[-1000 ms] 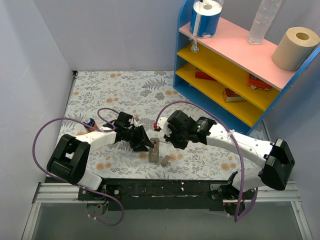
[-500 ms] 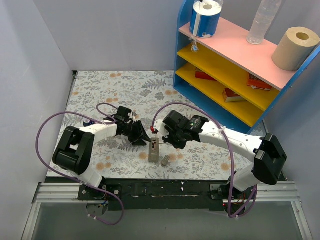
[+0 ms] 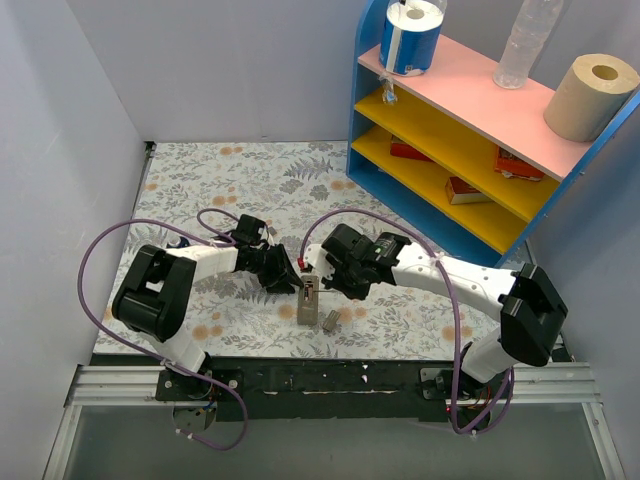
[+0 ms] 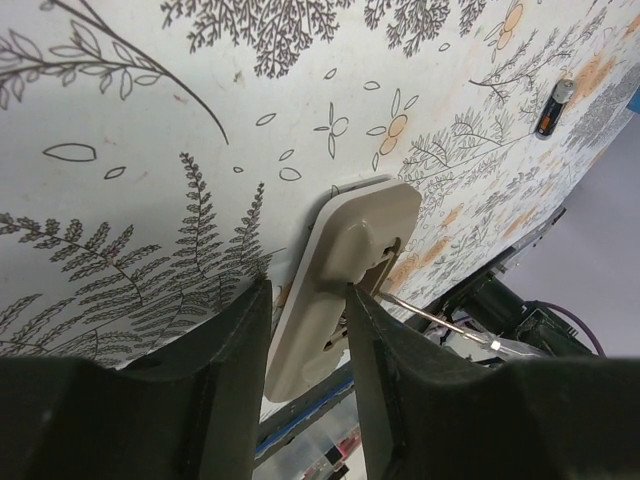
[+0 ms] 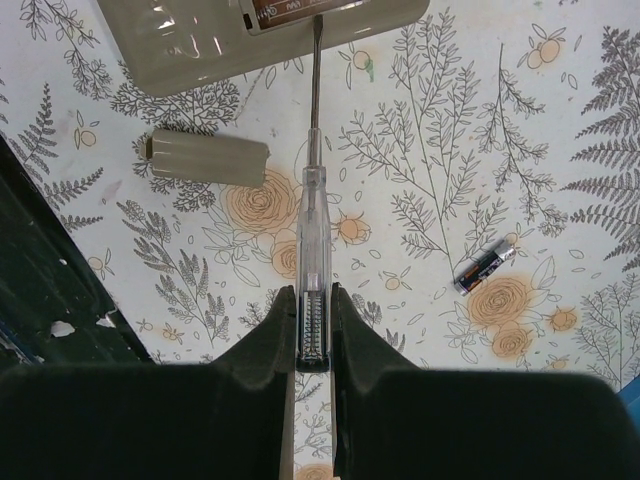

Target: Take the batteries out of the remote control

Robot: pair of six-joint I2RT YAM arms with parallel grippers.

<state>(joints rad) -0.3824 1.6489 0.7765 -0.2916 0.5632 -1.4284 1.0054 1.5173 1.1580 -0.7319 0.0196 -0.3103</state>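
The remote control [image 3: 308, 303] lies grey back up on the floral table, its compartment open. My left gripper [image 3: 293, 283] is closing on its far end; in the left wrist view [image 4: 308, 300] the remote [image 4: 345, 260] sits between the fingers. My right gripper [image 5: 313, 300] is shut on a screwdriver [image 5: 312, 200] with a clear handle. Its tip reaches into the remote's [image 5: 200, 40] compartment, where one battery [image 5: 290, 10] shows. A second battery [image 5: 487, 266] lies loose on the table, also seen in the left wrist view [image 4: 553, 108].
The small grey lid [image 5: 205, 160] lies on the table beside the remote, also in the top view [image 3: 329, 320]. A blue shelf unit [image 3: 470, 140] with rolls and a bottle stands at the back right. The table's dark front rail [image 3: 330, 378] is close below the remote.
Both arms have shifted their elbows and drawn in closer to the remote. The remote and the lid have stayed in place.
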